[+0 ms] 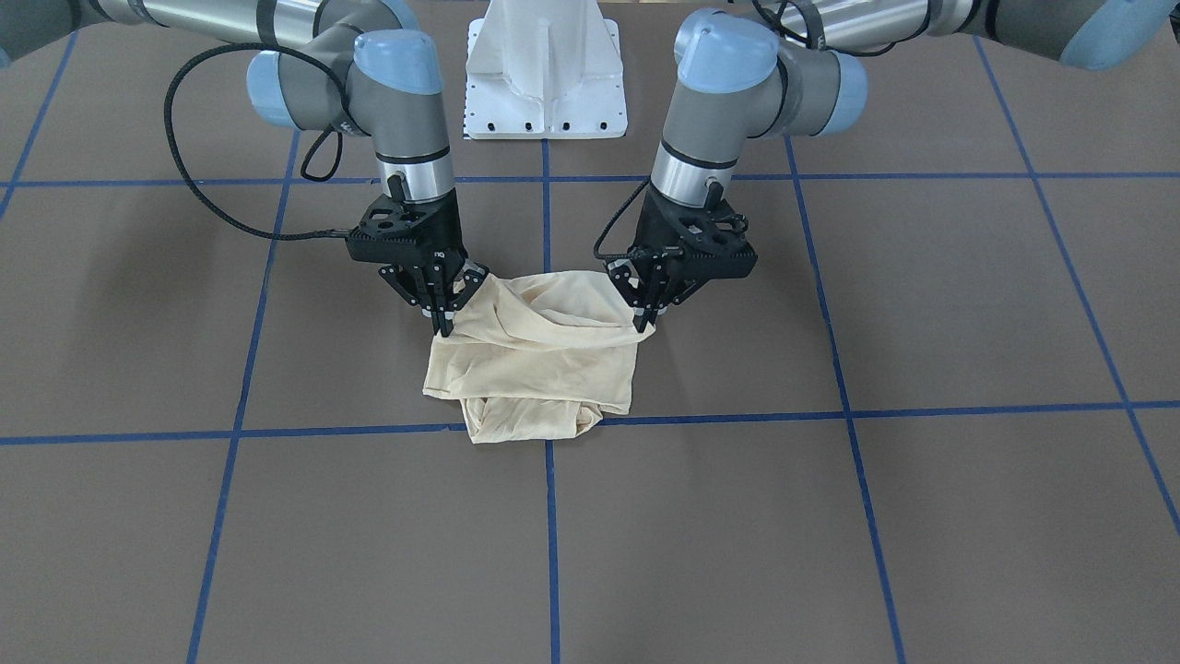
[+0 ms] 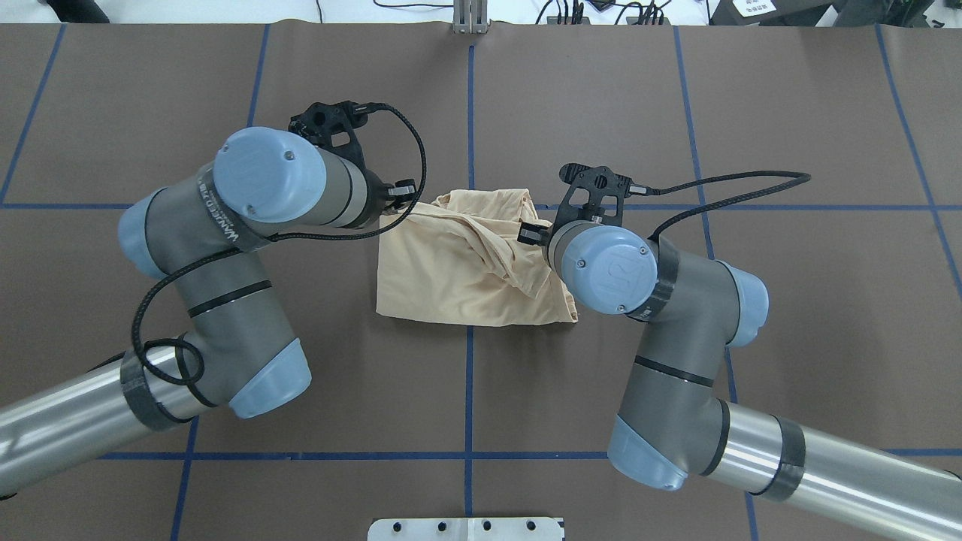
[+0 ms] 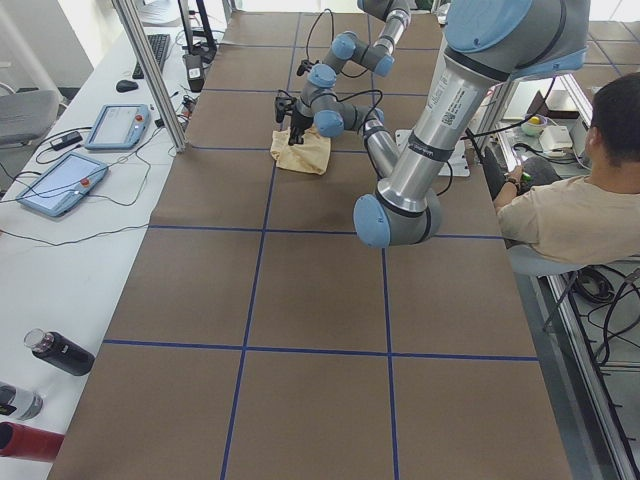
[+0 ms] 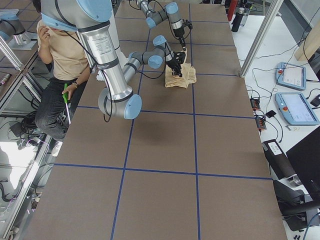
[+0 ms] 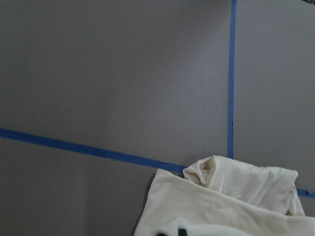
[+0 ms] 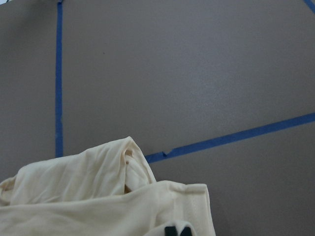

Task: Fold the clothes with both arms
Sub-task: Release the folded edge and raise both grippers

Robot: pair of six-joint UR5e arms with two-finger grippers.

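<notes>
Holding a raised shirt (image 1: 535, 369) edge mid-fold, left gripper (image 1: 648, 318) and right gripper (image 1: 444, 318) are seemingly clenching cloth; next probably needs laying it across evenly.

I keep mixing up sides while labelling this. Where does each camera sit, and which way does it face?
Front-facing: across the table, facing the robot; base, left arm on view's right, right arm.
Overhead: behind the robot, looking forward and down; both arms.
Exterior left: table's left end; left arm near.
Exterior right: right end; right arm near.
Left wrist: down at shirt; left fingertips at bottom edge.
Right wrist: same; right fingertips.
Shared: all six show the shirt.
</notes>
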